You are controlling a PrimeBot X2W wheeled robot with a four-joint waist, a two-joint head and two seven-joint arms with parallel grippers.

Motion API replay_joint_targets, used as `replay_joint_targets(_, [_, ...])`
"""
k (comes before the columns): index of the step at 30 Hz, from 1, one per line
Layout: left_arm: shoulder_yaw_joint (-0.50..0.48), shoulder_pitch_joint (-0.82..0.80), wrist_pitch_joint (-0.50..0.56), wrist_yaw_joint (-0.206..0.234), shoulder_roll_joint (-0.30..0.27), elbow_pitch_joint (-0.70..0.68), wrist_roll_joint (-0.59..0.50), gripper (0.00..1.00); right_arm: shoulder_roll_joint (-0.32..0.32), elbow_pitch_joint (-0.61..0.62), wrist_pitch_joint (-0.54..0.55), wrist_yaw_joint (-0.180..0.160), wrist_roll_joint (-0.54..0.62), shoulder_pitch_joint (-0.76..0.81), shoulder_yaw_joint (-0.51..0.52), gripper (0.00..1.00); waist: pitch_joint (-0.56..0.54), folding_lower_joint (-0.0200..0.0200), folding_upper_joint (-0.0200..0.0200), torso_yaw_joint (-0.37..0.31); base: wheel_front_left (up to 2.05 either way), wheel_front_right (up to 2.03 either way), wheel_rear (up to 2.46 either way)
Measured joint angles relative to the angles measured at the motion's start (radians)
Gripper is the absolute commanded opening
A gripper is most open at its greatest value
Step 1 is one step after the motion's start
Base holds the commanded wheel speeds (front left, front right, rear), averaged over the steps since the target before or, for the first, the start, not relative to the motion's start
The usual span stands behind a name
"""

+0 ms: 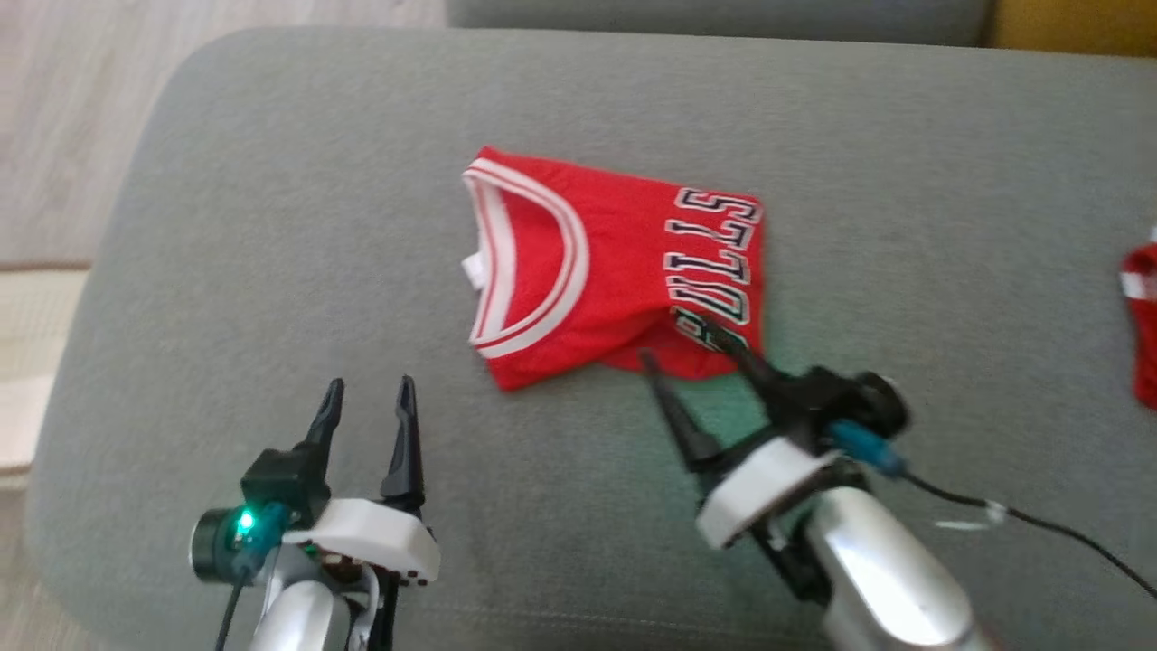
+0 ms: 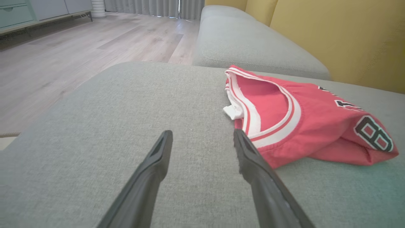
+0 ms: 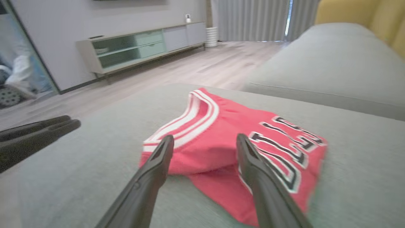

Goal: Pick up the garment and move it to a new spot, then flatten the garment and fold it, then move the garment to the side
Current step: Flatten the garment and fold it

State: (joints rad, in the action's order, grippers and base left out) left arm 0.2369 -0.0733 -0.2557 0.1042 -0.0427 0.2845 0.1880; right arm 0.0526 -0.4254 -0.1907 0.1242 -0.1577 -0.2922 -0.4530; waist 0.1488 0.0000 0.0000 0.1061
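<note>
The garment (image 1: 615, 262) is a red jersey with white-striped trim and black-and-white lettering, folded into a compact bundle in the middle of the grey sofa cushion (image 1: 271, 226). It also shows as the jersey (image 2: 297, 123) at the right of the left wrist view and as the bundle (image 3: 227, 142) in the middle of the right wrist view. My right gripper (image 1: 691, 348) is open at the garment's near right corner, its fingers over the fabric edge with nothing held. My left gripper (image 1: 371, 393) stands open over bare cushion, to the near left of the garment and apart from it.
A second red item (image 1: 1141, 316) lies at the cushion's right edge. A black cable (image 1: 1039, 524) trails from my right wrist. Wooden floor (image 1: 72, 108) lies beyond the cushion's left edge. Another grey cushion (image 2: 253, 47) and yellow back cushions (image 2: 348, 34) lie behind.
</note>
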Motion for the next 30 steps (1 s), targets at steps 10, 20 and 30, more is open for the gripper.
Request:
replay_joint_targets(10, [0.031,-0.016,0.0,-0.007,0.0,0.006,0.027,1.0,0.008,-0.142,0.08,0.0,-0.027,-0.143,-0.204,1.0,0.047,0.0,-0.0001,0.123,0.0,0.0,0.0])
replay_joint_targets(20, [0.052,-0.022,0.0,0.002,0.0,0.003,0.053,1.0,0.013,-0.288,0.12,0.0,-0.055,-0.244,-0.27,1.0,0.095,0.0,-0.0001,0.192,0.0,0.0,0.0])
replay_joint_targets(30, [0.08,-0.062,0.0,0.005,0.001,0.0,0.08,1.0,0.016,-0.364,0.12,0.0,-0.071,-0.317,-0.282,0.0,0.136,0.0,0.0,0.215,0.0,0.0,0.0])
